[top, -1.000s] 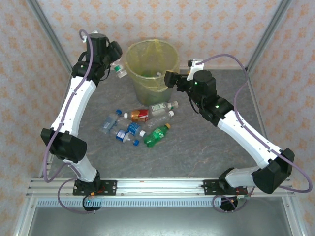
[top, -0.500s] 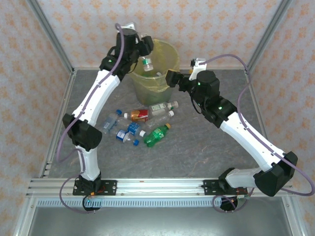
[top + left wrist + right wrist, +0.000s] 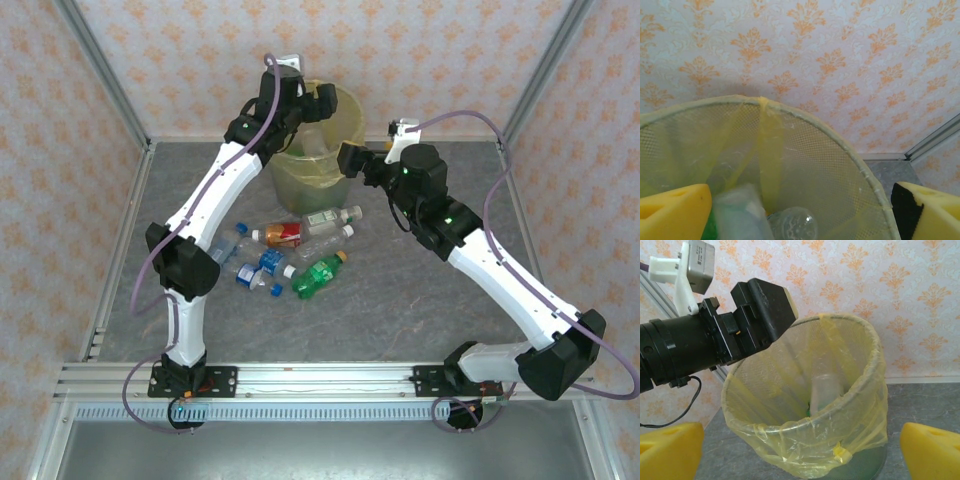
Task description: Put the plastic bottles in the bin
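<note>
Left gripper (image 3: pixel 322 103) hangs over the bin (image 3: pixel 300 170) at far centre, jaws apart and empty; right gripper (image 3: pixel 347 158) sits just beside its right rim, jaws wide. Plastic bottles (image 3: pixel 285 255) cluster near of the bin, bare table (image 3: pixel 420 300) to their right. Those inside the liner are blurred, count unclear.

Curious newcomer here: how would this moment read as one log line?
left gripper: open above bin | right gripper: open beside bin | plastic bottles: several on table

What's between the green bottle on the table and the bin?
In the top view, clear bottles lie between the green bottle and the bin.
</note>
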